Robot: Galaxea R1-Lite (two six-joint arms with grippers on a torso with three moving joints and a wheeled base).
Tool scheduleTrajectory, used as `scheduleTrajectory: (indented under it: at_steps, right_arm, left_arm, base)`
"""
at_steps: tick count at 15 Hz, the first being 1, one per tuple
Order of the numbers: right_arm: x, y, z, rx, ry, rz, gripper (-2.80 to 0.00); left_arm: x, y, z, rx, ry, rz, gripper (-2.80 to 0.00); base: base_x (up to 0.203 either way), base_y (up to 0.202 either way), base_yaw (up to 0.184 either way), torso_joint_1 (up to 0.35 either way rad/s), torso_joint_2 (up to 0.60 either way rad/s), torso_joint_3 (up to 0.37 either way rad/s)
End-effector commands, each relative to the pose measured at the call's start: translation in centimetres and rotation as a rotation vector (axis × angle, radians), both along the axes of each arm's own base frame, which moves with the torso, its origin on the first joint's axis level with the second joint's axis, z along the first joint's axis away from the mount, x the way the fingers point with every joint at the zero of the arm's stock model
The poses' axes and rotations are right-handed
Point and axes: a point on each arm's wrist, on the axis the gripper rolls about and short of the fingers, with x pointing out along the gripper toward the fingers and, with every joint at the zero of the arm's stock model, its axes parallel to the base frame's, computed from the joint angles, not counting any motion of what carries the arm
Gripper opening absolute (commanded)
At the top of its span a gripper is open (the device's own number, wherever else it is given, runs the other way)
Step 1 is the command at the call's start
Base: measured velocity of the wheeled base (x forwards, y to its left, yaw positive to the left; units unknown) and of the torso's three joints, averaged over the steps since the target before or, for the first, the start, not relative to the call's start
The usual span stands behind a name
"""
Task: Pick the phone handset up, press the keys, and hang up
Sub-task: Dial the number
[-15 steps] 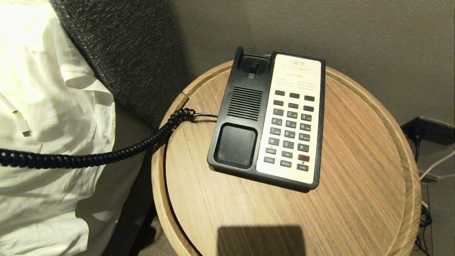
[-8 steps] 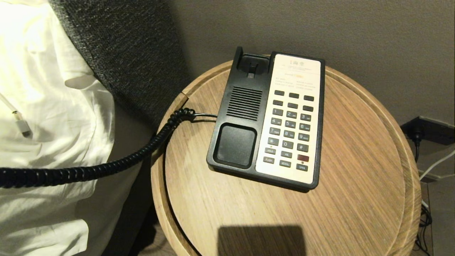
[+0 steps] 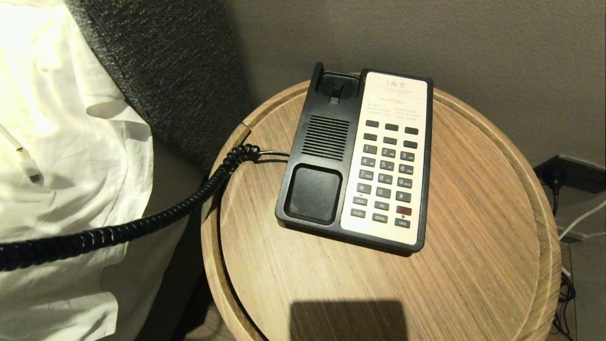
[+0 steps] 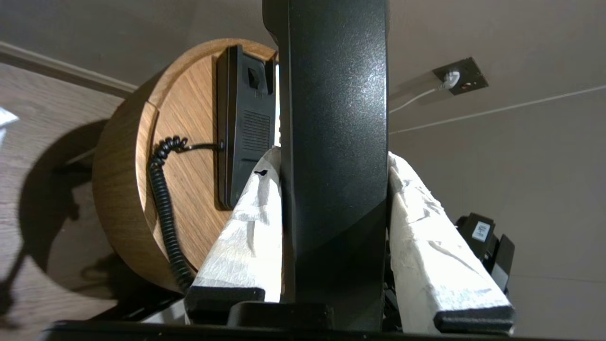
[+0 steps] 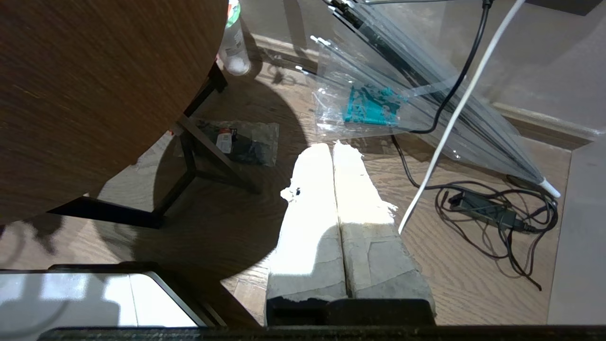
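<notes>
The black phone base (image 3: 322, 156) lies on the round wooden table (image 3: 473, 246), its cradle empty. The keys (image 3: 386, 177), dark grey with one red button, sit in the cream faceplate. A black coiled cord (image 3: 142, 225) runs from the base off the head view's left edge. In the left wrist view the glossy black phone handset (image 4: 336, 142) stands between the white-wrapped fingers (image 4: 246, 222) of my left gripper (image 4: 334, 158), which is shut on it, away from the table's left side. My right gripper (image 5: 334, 147) hangs shut and empty over the floor by the table.
White bedding (image 3: 57, 142) and a dark grey headboard (image 3: 165, 61) lie left of the table. A wall socket with cables (image 3: 563, 177) is at the right. On the floor are a clear plastic bag (image 5: 378, 94), a power adapter with tangled leads (image 5: 487, 208) and a bottle (image 5: 234, 47).
The coiled cord's far end has dropped lower at the head view's left edge, sagging more steeply from the table. The phone base and table have not moved.
</notes>
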Motion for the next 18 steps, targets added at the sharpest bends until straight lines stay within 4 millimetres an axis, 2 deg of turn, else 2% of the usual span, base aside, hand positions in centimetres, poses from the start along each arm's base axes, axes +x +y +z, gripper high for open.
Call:
scheduleTrajectory:
  at_steps: [1,4,6,14,18]
  right_arm:
    - [0.0,0.0,0.0,0.0,-0.001,0.001,-2.8]
    - [0.0,0.0,0.0,0.0,-0.001,0.001,-2.8]
    - [0.0,0.0,0.0,0.0,-0.001,0.001,-2.8]
    - [0.0,0.0,0.0,0.0,-0.001,0.001,-2.8]
    - [0.0,0.0,0.0,0.0,-0.001,0.001,-2.8]
  left_arm:
    - [0.3,1.2,-0.3,-0.029,0.015,0.004,-2.8]
    - [0.5,1.8,-1.8,-0.015,0.018,0.017,-2.8]
    - [0.6,2.2,-1.6,-0.067,0.03,0.025,-2.8]
    - [0.6,2.6,-2.5,-0.051,0.003,-0.001,-2.8]
    - [0.5,2.5,-2.3,-0.142,0.018,-0.111,-2.8]
  base:
    - [0.0,0.0,0.0,0.0,0.0,0.0]
    - [0.0,0.0,0.0,0.0,0.0,0.0]
    - [0.0,0.0,0.0,0.0,0.0,0.0]
    - [0.0,0.0,0.0,0.0,0.0,0.0]
    - [0.0,0.0,0.0,0.0,0.0,0.0]
